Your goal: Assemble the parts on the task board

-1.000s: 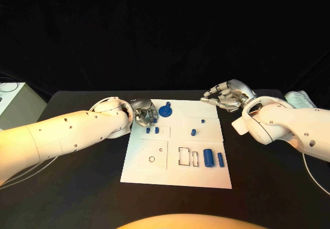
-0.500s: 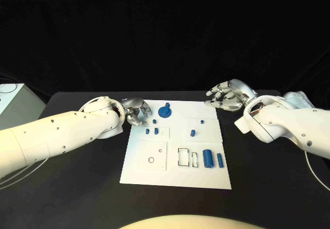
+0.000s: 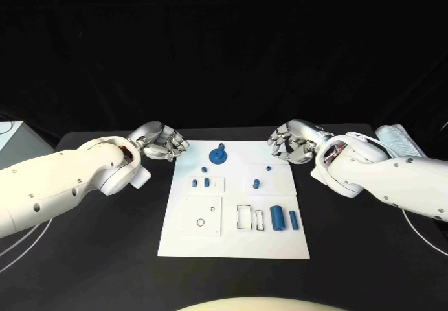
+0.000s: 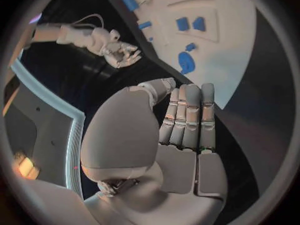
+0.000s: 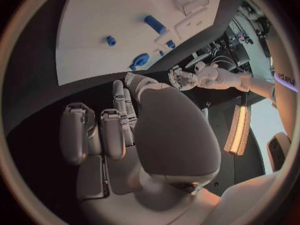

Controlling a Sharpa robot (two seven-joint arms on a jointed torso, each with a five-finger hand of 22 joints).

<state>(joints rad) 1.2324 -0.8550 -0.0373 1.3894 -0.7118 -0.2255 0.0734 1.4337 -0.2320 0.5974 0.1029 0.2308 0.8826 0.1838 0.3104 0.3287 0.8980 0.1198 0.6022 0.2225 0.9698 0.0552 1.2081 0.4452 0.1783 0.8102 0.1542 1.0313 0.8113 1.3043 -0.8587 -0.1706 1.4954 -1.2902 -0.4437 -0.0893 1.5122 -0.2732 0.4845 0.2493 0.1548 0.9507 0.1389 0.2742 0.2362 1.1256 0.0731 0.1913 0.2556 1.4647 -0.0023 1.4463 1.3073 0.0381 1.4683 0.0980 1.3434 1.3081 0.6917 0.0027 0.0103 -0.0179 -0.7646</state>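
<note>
My left hand [image 3: 160,141] empty, fingers loosely spread, off far-left corner of white rectangular task board [image 3: 234,240]. My right hand [image 3: 291,141] empty, off far-right corner. Small blue parts [image 3: 281,217] lie on board.

Black table [image 3: 93,259] w/ black backdrop [image 3: 224,58] behind it. White box [image 3: 17,144] at table's far left edge. Pale bundle [image 3: 397,139] at far right.

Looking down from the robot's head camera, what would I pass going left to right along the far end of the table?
Left robot hand → blue round part on the white task board → right robot hand.
</note>
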